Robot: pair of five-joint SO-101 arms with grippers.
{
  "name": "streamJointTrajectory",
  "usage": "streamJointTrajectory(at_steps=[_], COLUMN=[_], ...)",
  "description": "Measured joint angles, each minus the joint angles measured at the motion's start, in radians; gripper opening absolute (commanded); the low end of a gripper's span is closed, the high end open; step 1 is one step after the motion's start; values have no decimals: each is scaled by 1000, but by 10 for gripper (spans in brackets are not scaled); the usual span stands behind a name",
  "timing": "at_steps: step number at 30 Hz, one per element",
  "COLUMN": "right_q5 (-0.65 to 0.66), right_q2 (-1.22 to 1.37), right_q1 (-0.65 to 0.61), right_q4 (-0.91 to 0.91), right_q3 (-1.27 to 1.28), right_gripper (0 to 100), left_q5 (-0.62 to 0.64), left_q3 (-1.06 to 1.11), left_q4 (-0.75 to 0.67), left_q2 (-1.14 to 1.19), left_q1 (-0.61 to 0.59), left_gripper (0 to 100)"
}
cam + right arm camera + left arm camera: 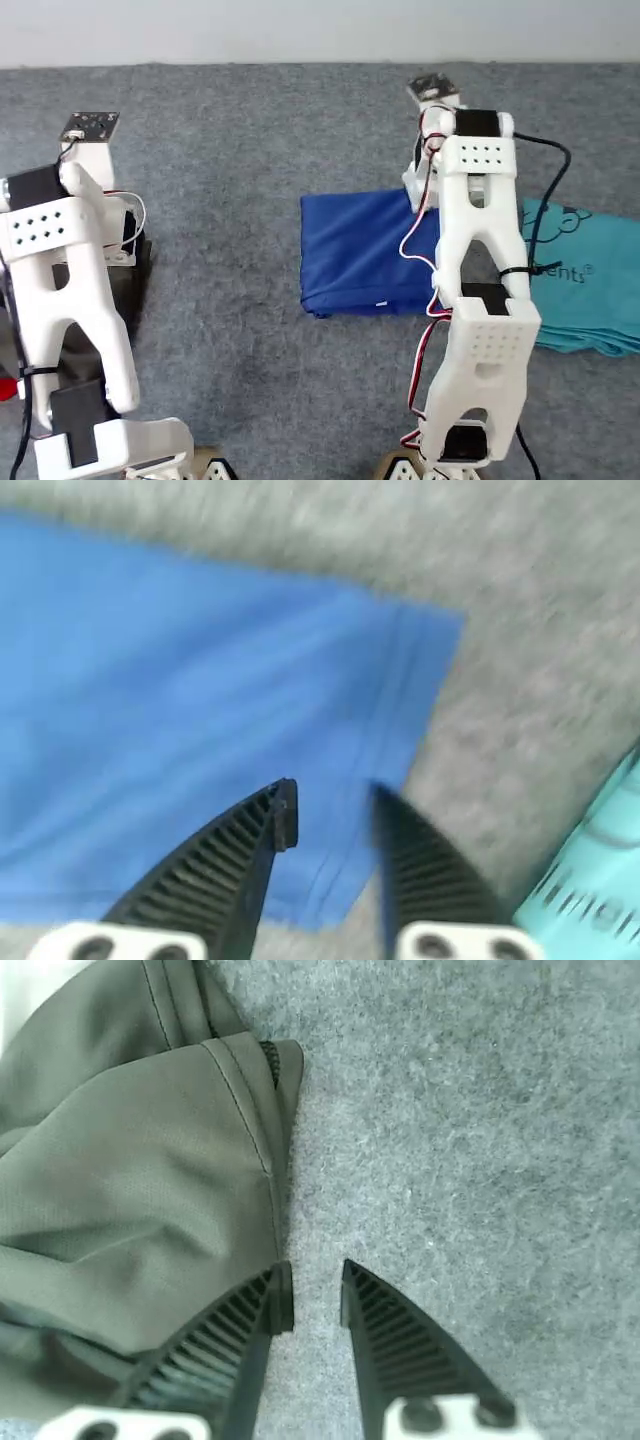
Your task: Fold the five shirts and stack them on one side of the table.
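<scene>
A folded blue fabric shirt (355,255) lies centre frame on the grey carpeted worktop (230,150), with the right tool (335,810) narrowly parted and empty over its hemmed corner. The left tool (315,1295), likewise, sits at the edge of a limp olive-grey shirt (130,1180). Light, floppy cloth is likely best pinched at the hems.

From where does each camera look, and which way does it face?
High view: above the table, facing down; both arms show.
Left wrist view: on left arm, facing down at the grey-green shirt's edge; left gripper shows.
Right wrist view: on right arm, facing down at the blue shirt's corner; right gripper shows.
Shared: high and right wrist views both show the blue shirt.
</scene>
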Motion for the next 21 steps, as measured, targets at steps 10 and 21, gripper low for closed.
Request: streamJointTrajectory(at_steps=[10, 21], right_q5=[-218, -203], right_q2=[215, 307], right_q1=[-17, -23], right_q4=[37, 40], right_q3=[-12, -48], right_gripper=[319, 10], left_q5=[0, 0], left_q3=[0, 0], left_q4=[0, 0], left_q2=[0, 0], left_q1=[0, 0], left_gripper=[91, 91])
